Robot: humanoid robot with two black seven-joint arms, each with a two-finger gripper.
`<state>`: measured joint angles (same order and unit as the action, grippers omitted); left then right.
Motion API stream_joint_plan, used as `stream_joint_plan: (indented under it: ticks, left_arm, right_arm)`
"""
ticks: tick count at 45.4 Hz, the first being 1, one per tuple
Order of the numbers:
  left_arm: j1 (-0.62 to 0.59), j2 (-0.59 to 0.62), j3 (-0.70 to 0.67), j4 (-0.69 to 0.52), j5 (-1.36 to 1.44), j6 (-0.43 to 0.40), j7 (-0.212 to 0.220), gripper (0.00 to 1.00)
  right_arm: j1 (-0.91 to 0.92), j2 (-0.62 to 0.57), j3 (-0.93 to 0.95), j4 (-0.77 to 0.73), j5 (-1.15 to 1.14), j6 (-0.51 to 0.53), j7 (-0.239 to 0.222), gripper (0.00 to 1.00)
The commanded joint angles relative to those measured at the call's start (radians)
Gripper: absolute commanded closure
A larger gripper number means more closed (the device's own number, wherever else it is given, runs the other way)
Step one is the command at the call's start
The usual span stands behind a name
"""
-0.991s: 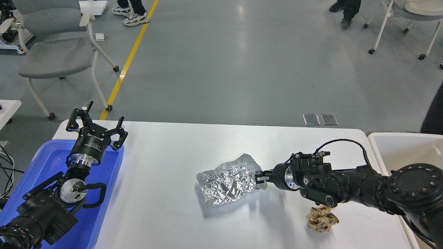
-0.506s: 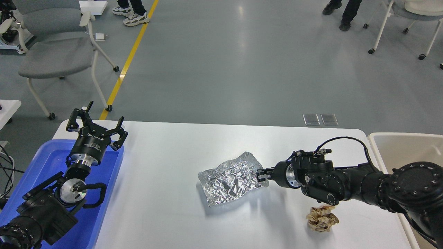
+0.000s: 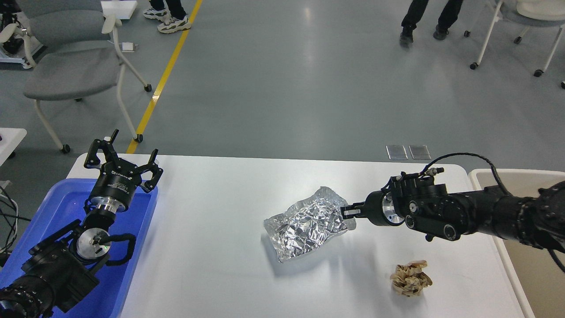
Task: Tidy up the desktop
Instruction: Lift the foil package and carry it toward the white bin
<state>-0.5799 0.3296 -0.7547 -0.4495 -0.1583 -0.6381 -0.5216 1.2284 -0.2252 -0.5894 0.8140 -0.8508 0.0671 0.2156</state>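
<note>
The white desktop (image 3: 220, 212) fills the lower part of the head view. A crumpled silver foil bag (image 3: 306, 223) is at its middle, lifted slightly above a shadow. My right gripper (image 3: 346, 213) is shut on the bag's right edge. A crumpled ball of brown paper (image 3: 410, 278) lies on the desktop near the front right. My left gripper (image 3: 123, 154) is open and empty, raised above the far end of the blue tray (image 3: 53, 207) at the left.
A beige tub (image 3: 521, 185) stands off the desktop's right edge, partly hidden by my right arm. Grey chairs and people's feet are on the floor beyond the desk.
My right gripper has pulled the foil bag to the right and a little farther back, lifting it. The left arm has not moved. The paper ball has stayed put.
</note>
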Motion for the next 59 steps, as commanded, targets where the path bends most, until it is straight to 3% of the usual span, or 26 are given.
stream_joint_plan:
  ticks: [1, 11, 38, 46, 52, 59]
  left_arm:
    - [0.000, 0.000, 0.000, 0.000, 0.000, -0.002, 0.000, 0.00]
    - [0.002, 0.000, -0.002, 0.000, 0.000, 0.000, 0.000, 0.00]
    - [0.005, 0.002, -0.002, 0.000, 0.000, -0.002, 0.000, 0.00]
    - [0.006, 0.002, -0.002, 0.000, 0.000, -0.002, 0.000, 0.00]
    - [0.006, 0.002, -0.002, 0.000, 0.000, -0.002, 0.000, 0.00]
    - [0.005, 0.002, -0.002, 0.000, 0.000, 0.000, 0.000, 0.00]
  right_arm:
    - [0.170, -0.140, -0.062, 0.183, 0.062, 0.036, 0.005, 1.00]
    - [0.370, -0.249, -0.119, 0.321, 0.139, 0.094, 0.005, 1.00]
    - [0.710, -0.332, -0.205, 0.341, 0.197, 0.273, 0.007, 1.00]
    - [0.747, -0.382, -0.240, 0.340, 0.206, 0.275, 0.005, 1.00]
    - [0.746, -0.479, -0.263, 0.318, 0.298, 0.275, 0.005, 1.00]
    - [0.708, -0.693, -0.237, 0.315, 0.323, 0.277, 0.005, 1.00]
